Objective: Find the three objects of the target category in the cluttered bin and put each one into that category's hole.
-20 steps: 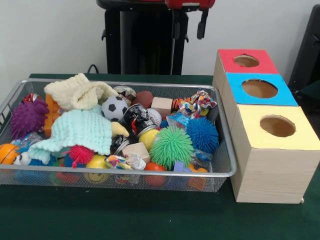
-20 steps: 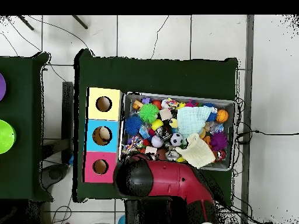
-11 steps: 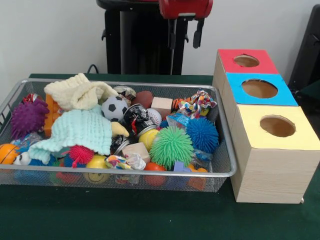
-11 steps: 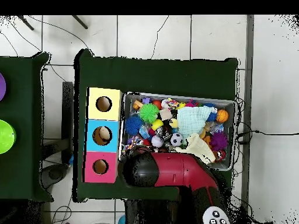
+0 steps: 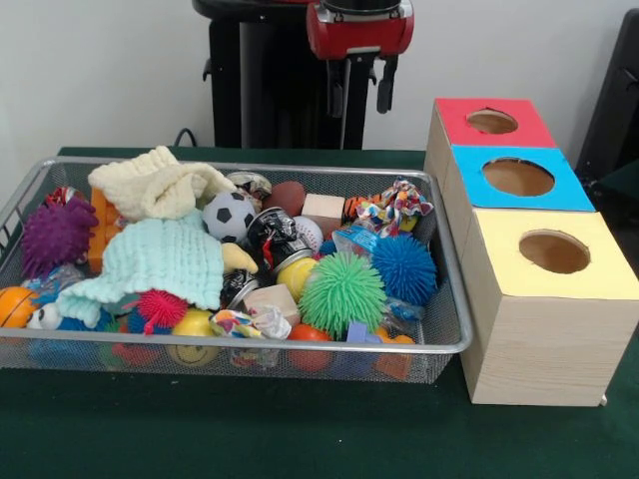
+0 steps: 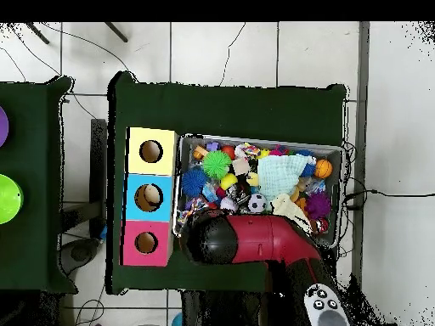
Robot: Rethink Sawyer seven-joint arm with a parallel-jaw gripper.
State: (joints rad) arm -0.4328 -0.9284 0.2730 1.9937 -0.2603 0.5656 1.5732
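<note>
— Where was the end effector [image 5: 357,92] seen, and in what state?

— It was seen above the far rim of the wire basket [image 5: 454,334], well clear of the contents, with its two dark fingers hanging apart and nothing held between them.

— Where were the task's things?

— All were left inside the basket; which category was wanted could not be told. The three holes, in the red box [image 5: 493,122], blue box [image 5: 518,178] and yellow box [image 5: 554,251], stood just beside the basket.

— How were the likely picks judged to handle?

— The green spiky ball [image 5: 342,291] and blue spiky ball [image 5: 404,267], near the basket's box-side end, were judged light, soft and rubbery; a grip across the middle was thought best, as the spikes would give. The soccer ball [image 5: 229,215], nearer the basket's middle, looked smooth and firmer, so more likely to slip. The knitted cloths [image 5: 160,259], draped over other toys, were judged limp and apt to snag.
</note>
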